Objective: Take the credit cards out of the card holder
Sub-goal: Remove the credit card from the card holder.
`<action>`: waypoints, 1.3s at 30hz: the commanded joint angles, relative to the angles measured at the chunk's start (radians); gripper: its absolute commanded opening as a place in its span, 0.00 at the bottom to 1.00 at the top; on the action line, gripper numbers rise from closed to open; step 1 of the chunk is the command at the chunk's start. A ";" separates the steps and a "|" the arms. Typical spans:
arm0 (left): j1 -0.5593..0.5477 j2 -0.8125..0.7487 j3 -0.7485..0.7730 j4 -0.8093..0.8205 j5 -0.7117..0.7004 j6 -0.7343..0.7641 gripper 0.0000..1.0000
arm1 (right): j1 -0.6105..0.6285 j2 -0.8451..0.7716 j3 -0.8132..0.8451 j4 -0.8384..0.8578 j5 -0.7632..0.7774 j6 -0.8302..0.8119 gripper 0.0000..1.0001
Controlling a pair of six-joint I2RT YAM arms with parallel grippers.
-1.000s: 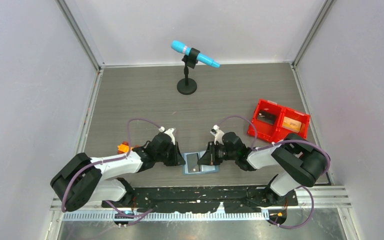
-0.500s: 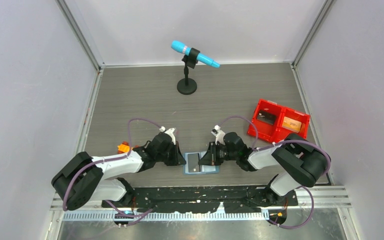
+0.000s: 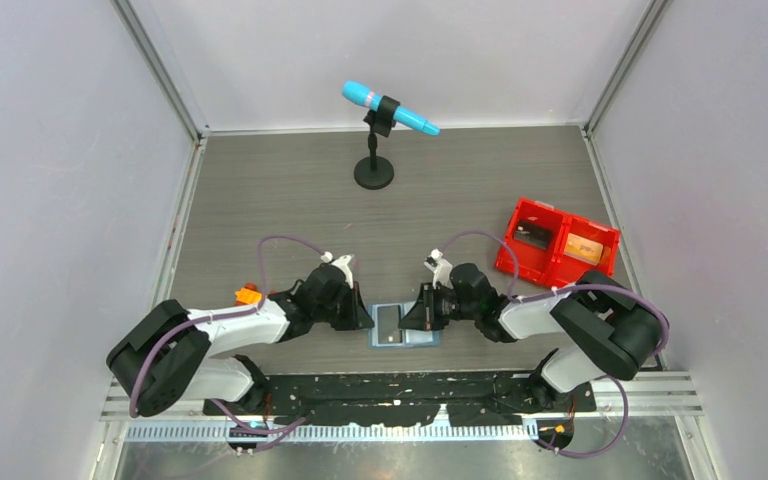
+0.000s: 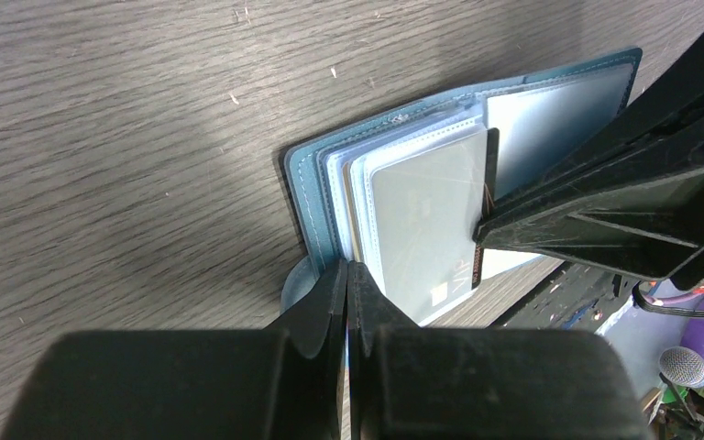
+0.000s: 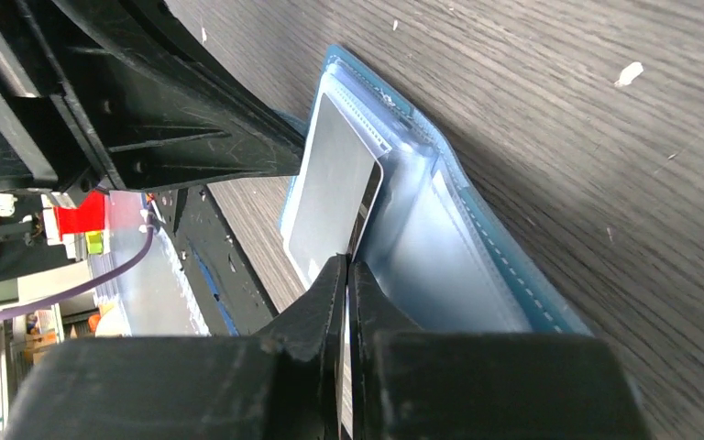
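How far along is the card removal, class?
Done: an orange-gold card lies in the red bin. In hand: card holder open, left tool clamping its edge, right tool pinching a black card. Left: pulling it free; further cards unclear.

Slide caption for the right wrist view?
Right gripper pinches the black card by its edge; teal card holder lies open on the table.

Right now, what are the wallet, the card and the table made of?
The wallet looks like teal leather or fake leather, matte, with stitched edges. The sleeves: clear, shiny plastic. The card: likely plastic, black, smooth with a soft glare. The table: grey wood-grain top, maybe laminate; I cannot tell.
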 commanded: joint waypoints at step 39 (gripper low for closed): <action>-0.007 0.030 -0.018 -0.084 -0.045 0.025 0.02 | -0.056 -0.193 0.006 -0.184 0.018 -0.041 0.05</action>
